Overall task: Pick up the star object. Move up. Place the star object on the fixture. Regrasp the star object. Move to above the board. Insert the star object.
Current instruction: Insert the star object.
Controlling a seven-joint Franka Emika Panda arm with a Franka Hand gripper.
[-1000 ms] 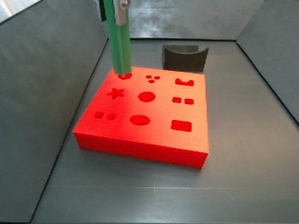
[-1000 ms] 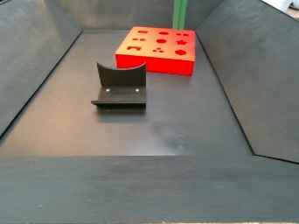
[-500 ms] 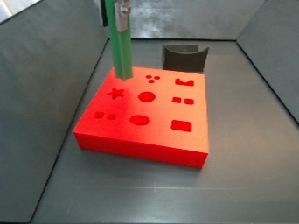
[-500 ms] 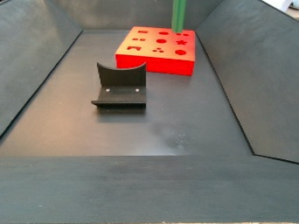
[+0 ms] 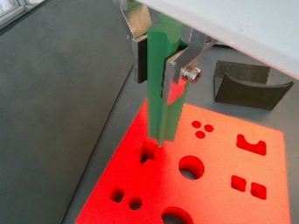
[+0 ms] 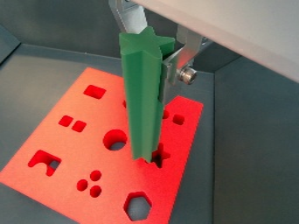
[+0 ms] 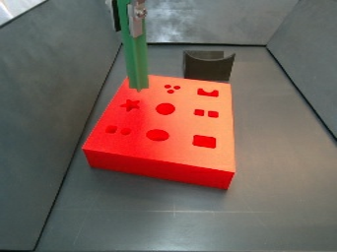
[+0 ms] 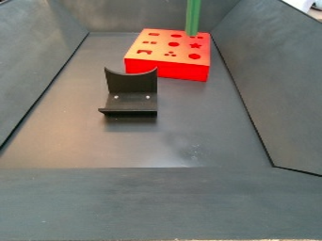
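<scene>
The claw (image 5: 167, 63), at the upper middle of a wrist view, was clamped on the long bright green star-section peg (image 5: 160, 87), which hung upright above the flat red board (image 7: 171, 138); judged, the insert step was in hand. The next move called for lining the peg's tip with the star-shaped hole (image 7: 130, 104) and lowering. The claw was cut off at the top in one side view and out of sight in the other, and the peg's tip hid part of the cut-out beneath it in both wrist views.

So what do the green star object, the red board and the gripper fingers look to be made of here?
Star object, held upright in the gripper above the board: likely plastic, matte uniform green, crisp moulded ridges. Board: probably plastic too, evenly saturated red, clean-edged cut-outs, no grain. Fingers: metal by the look, a flat silvery plate with a screw head. None of this is certain from looks alone.
</scene>
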